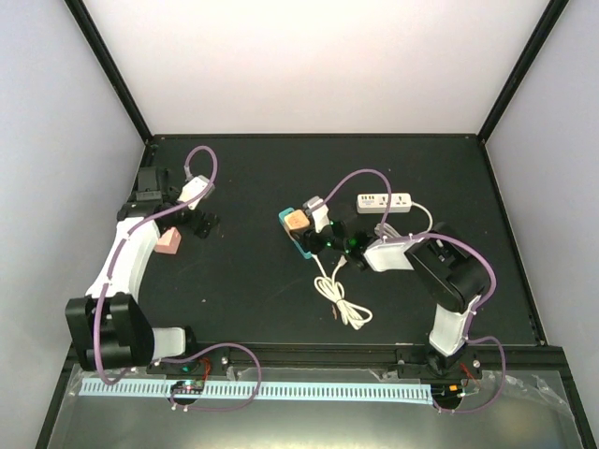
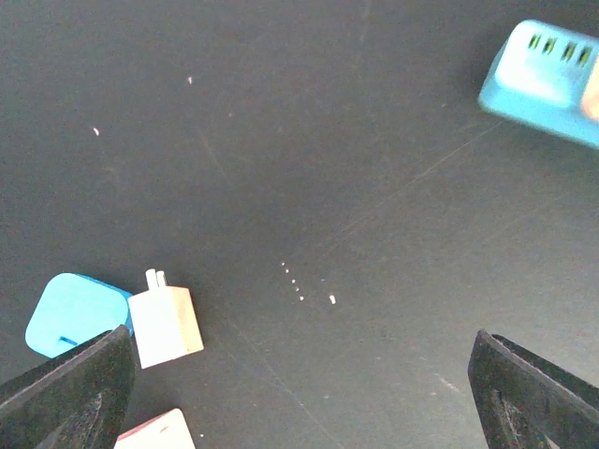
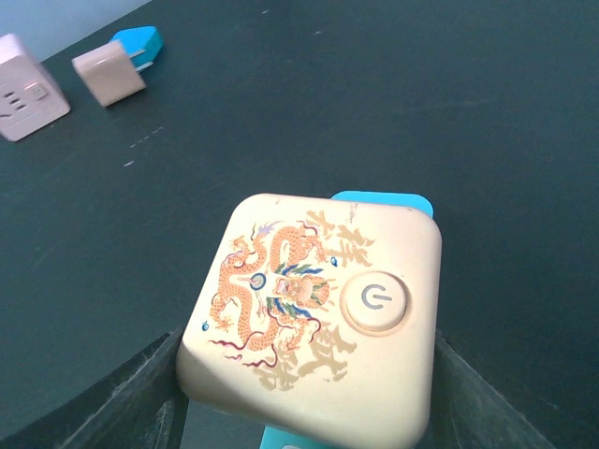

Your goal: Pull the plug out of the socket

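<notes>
A beige cube plug with a dragon print and a round power button sits in the blue socket strip. It also shows in the top view, on the blue strip at mid table. My right gripper has a finger pressed against each side of the plug, and it shows in the top view too. My left gripper is open and empty over bare table at the far left. The blue strip shows at the top right of the left wrist view.
A white power strip lies behind the right arm, with a coiled white cable in front. A small blue adapter, a white-and-tan plug and a pink-edged block lie by the left gripper. A pink block lies beside it.
</notes>
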Robot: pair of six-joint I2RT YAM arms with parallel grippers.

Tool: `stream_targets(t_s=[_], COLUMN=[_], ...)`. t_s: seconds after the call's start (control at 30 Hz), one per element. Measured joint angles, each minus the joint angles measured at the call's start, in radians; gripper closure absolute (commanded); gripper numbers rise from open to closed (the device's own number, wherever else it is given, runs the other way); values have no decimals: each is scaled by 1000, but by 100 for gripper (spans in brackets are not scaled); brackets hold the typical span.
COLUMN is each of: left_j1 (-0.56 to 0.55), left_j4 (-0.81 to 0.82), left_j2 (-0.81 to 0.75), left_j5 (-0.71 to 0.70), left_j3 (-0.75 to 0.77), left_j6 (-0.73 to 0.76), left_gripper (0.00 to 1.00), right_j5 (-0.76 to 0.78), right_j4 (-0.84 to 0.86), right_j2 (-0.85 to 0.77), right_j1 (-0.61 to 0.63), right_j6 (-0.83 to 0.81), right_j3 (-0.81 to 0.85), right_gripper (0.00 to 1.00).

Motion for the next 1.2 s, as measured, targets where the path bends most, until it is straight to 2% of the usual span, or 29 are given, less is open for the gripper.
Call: stream_targets(t_s=[0.37, 0.63, 0.73, 0.93, 1.03, 1.2], left_j1=[0, 0, 0, 0, -4, -29], left_j4=[-79, -266, -333, -388, -410, -418], left_j2=[-157, -135, -128, -167, -193, -204], left_j5=[154, 285, 320, 388, 410, 435], left_j3=[-3, 0, 0, -41, -70, -71], left_j6=[-7, 131, 201, 328, 381, 441], left_gripper=[1, 1, 1, 1, 1, 1], right_j5=[-83, -206, -256, -315, -318, -314], right_j4=[-23, -52, -68, -87, -100, -127], right_j2=[1, 1, 1, 2, 1, 0], right_j1=[99, 171, 185, 188, 190, 193], right_j6=[-103, -203, -240, -279, -288, -287], right_j3=[12, 20, 24, 28, 22, -27], right_gripper=[72, 71, 58, 23, 15, 10])
